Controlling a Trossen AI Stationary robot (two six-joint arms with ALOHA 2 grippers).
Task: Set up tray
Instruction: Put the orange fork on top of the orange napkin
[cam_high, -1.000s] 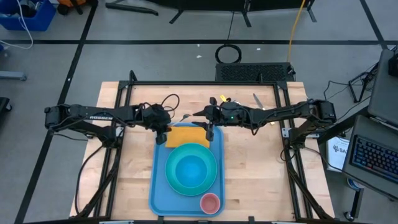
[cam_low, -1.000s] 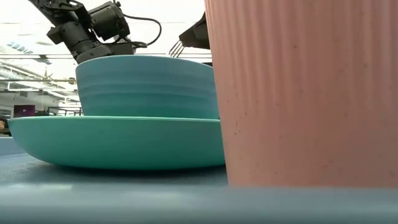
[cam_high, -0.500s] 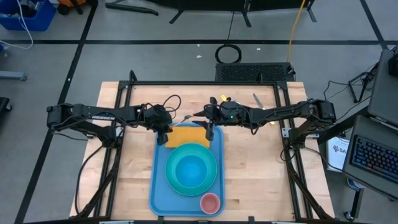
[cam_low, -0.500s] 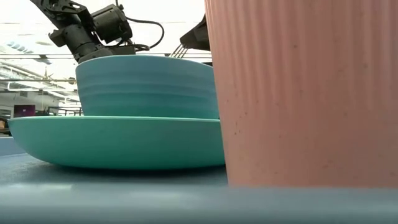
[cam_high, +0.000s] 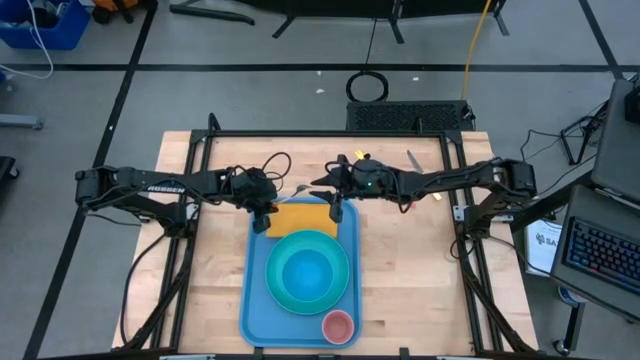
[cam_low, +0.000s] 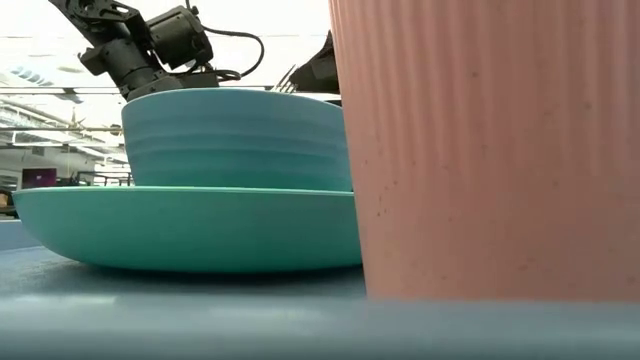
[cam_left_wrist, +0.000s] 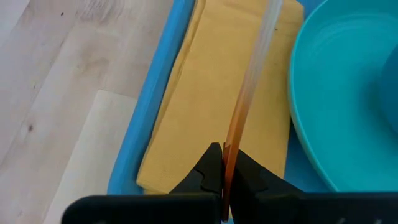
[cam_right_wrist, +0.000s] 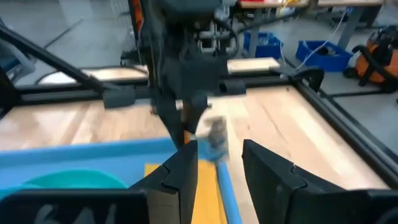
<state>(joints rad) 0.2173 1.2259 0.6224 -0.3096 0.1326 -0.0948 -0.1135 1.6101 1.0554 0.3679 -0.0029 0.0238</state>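
Wood is what we see first: the pale table (cam_high: 400, 260) fills the frame between two black rails. On its middle lies the tray (cam_high: 256, 300), light blue and long, its far end between the two grippers and its near end toward the table's front edge. Inside the tray sits a round turquoise plate (cam_high: 283, 292) with a turquoise bowl (cam_high: 306, 271) on it; in the low view the bowl (cam_low: 235, 135) rises above the plate's rim (cam_low: 180, 225). Beyond the plate, at the tray's far end, lies an orange-yellow napkin (cam_high: 296, 217). A pink cup (cam_high: 338, 325) stands in the near right corner of the tray and fills the right half of the low view (cam_low: 490, 150).

We see the left gripper (cam_high: 262, 212) over the napkin's left edge, its fingers (cam_left_wrist: 210, 168) pinched tight on a thin orange-to-clear utensil handle (cam_left_wrist: 249, 93) that is held up in the air above the napkin's far edge. The right gripper (cam_high: 336, 207) hovers over the napkin's right edge at the tray's rim; in its wrist view the fingers (cam_right_wrist: 183, 168) stand apart with nothing between them.
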